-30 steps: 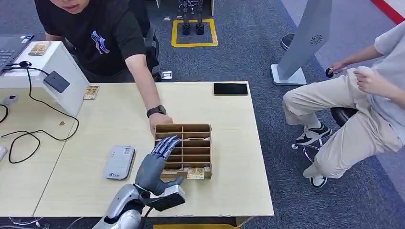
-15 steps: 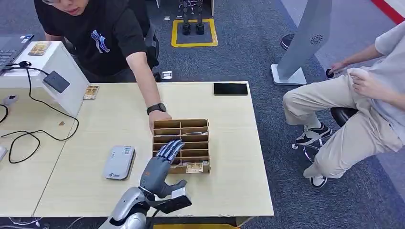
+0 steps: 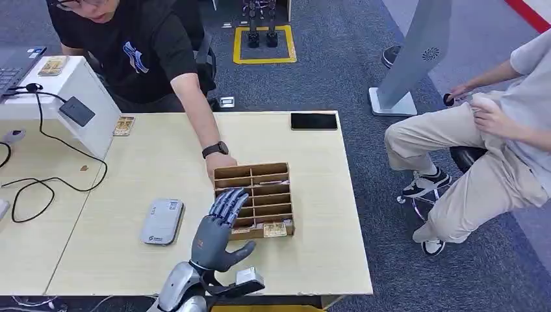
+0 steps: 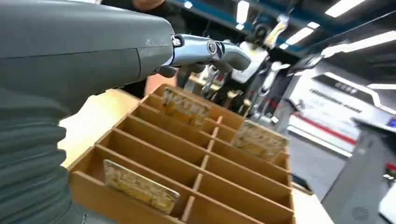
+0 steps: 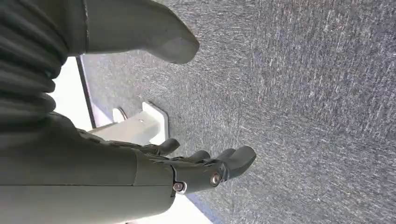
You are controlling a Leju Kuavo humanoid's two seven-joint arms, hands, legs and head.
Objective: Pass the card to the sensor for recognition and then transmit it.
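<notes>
Left robot hand (image 3: 217, 227), fingers spread and empty, over the slotted wooden card box (image 3: 260, 198) on the counter (image 3: 162, 162). The left wrist view adds upright cards (image 4: 140, 185) in the slots. Right robot hand (image 5: 187, 168), open, empty, above grey carpet (image 5: 303, 93).

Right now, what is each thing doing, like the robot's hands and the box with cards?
Left hand: open, fingers spread above the box, holding nothing.
Right hand: open, hanging over carpet.
Wooden box: upright on the table, cards standing in some slots.
Person's hand: touching the box's far corner.
</notes>
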